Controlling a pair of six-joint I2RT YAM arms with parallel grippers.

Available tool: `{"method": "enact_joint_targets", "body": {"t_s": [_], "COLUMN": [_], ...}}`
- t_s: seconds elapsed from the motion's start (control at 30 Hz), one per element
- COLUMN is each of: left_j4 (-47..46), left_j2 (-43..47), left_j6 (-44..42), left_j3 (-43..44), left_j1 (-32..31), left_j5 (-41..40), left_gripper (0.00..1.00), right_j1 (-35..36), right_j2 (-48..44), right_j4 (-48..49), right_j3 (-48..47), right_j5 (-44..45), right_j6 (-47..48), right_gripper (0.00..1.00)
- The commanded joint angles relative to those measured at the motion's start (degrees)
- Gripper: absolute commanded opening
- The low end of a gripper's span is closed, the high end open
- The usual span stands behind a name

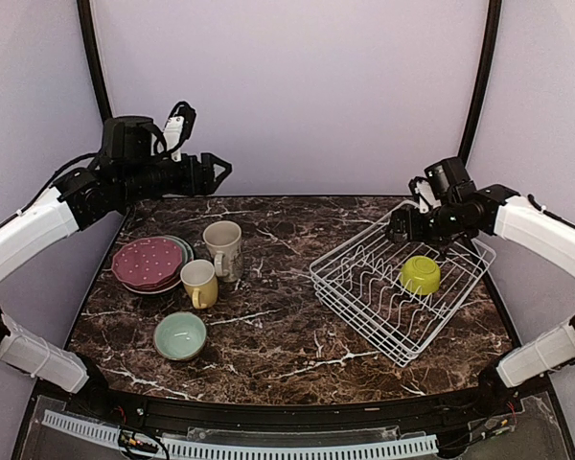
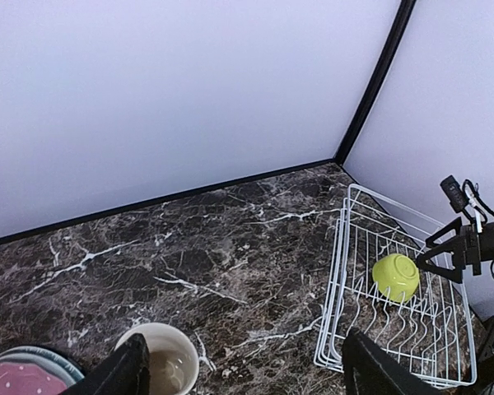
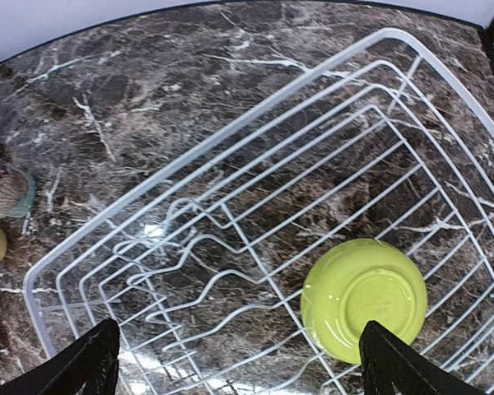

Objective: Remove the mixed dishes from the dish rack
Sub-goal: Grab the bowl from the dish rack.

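A pale mint round bowl (image 1: 180,335) is sitting upright nearest the front edge of the dark marble-patterned desk (image 1: 287,316), toward its left front corner. Just behind it a yellow handled mug (image 1: 199,284) is standing, touching or nearly touching a stack of round plates (image 1: 151,264) with a maroon-pink dotted one on top, which is lying by the left edge. A cream-grey mug (image 1: 223,249) is standing upright just behind the yellow one.

On the right half, the white wire rectangular dish rack (image 1: 356,321) is lying at an angle to the desk's edges. Inside it, a lime-green round bowl (image 1: 420,275) is resting upside down in the part nearer the right edge.

The right pincer (image 3: 239,329) is hovering above the rack's far side, its fingers spread wide and gripping nothing. The left pincer (image 1: 220,174) is hanging in the air over the far left corner, also spread apart and holding nothing.
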State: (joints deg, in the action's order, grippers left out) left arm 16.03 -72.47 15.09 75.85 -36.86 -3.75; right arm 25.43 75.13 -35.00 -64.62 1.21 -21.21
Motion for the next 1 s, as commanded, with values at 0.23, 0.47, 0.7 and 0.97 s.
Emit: {"method": "enact_joint_targets", "body": {"t_s": [0.23,0.47,0.7,0.97], "left_j4": [-2.6,-2.2,-2.5,-2.5], "left_j2": [-4.5,-3.6,-3.9,-4.4], "left_j6": [-7.1,-7.4,-6.0,-5.2], "left_j3": [-3.7,-4.3,-4.5,-4.6], "left_j1": [0.2,0.2,0.2,0.2], "left_j5": [6.9,7.0,9.1,9.7], "left_gripper": [0.80,0.80,0.80,0.80], "right_j1": [-5.1,-7.2,-7.5,-9.5], "right_j2": [10.2,13.9,17.5,19.8], "right_j4": [-11.6,-10.4,-9.5,-6.3], "right_j3": [-4.7,-3.1,-2.4,0.6], "right_j5": [4.8,3.6,6.7,8.5], "right_j6": [-2.2,-2.6,-2.8,-3.4], "right_gripper": [0.94,0.83,0.79,0.84]}}
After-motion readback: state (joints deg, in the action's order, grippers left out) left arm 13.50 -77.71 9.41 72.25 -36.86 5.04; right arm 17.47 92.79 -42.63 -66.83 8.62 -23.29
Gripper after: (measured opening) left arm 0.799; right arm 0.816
